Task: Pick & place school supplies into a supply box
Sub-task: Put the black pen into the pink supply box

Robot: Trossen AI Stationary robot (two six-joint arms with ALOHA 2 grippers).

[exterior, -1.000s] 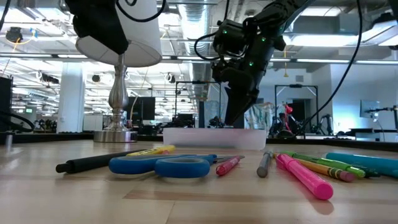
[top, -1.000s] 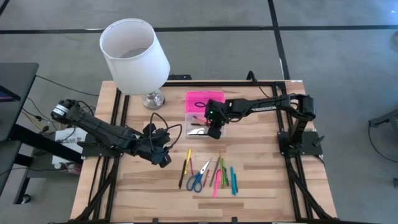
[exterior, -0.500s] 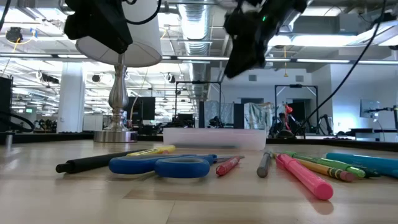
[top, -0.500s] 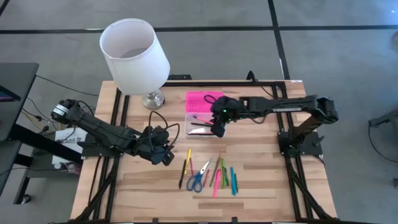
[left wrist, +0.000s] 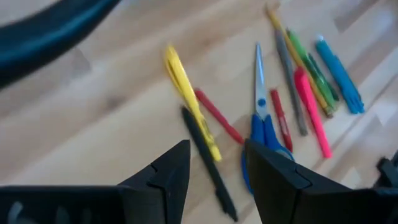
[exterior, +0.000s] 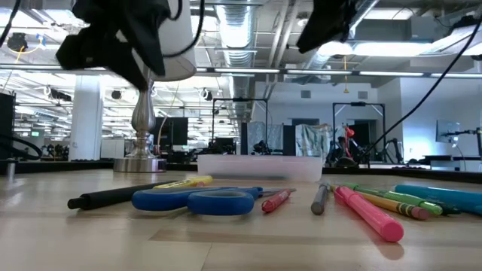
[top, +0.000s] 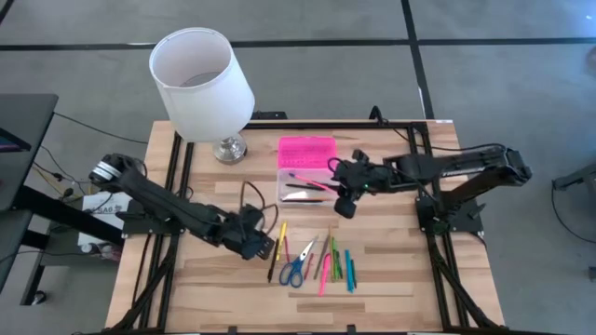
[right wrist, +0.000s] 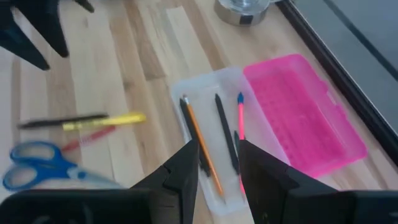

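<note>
The supply box lies open on the table's far middle, its clear base beside the pink lid. Three black pens, an orange pencil and a pink pen lie in the base. Several pens and markers and the blue-handled scissors lie flat on the near middle. My left gripper is open and empty, hovering just left of the yellow marker and black pen. My right gripper is open and empty, raised just right of the base.
A white lampshade on a metal foot stands at the far left, close to the box. Black frame rails run along the table's left and right edges. Bare wood lies left of the supplies and along the near edge.
My right gripper has risen out of the box's clear base and moved slightly to the right. My left gripper has moved toward the near edge, up to the yellow marker and black pen. The supplies on the table have stayed put.
</note>
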